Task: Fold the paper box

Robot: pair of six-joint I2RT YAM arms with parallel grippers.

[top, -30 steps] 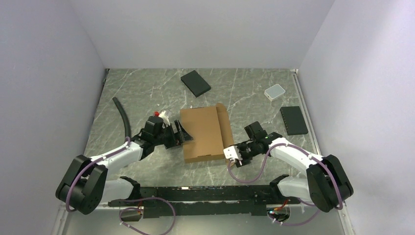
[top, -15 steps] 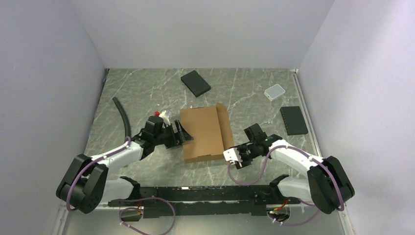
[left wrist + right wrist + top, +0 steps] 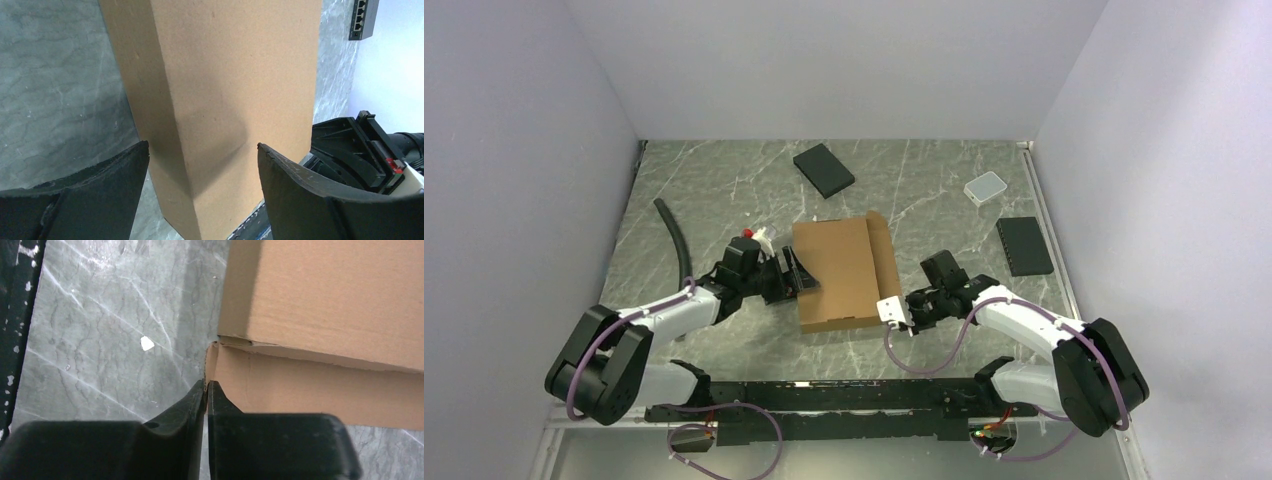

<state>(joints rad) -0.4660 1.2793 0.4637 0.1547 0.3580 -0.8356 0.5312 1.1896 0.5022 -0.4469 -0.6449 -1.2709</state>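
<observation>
Shows the paper box [image 3: 839, 270] lying in the middle of the tabletop [image 3: 724, 190], right flap raised, between both grippers. Shows the left gripper [image 3: 201, 146] with jaws spread wide astride the box's left edge, gripping nothing. Shows the right gripper [image 3: 206, 385] with jaws pressed together, tips touching the flap's near corner; cannot tell of any cardboard nipped between.

I see a grey marbled table [image 3: 724, 190]. The brown paper box [image 3: 839, 275] lies on it near the middle. One black slab [image 3: 824, 170] sits toward the far edge and another [image 3: 1024, 245] to the right, with a whitish container [image 3: 985, 187] beyond it. A black hose [image 3: 674, 238] curves at left. Beside it is a small white-and-red item [image 3: 752, 236], part of the left gripper's mount.
</observation>
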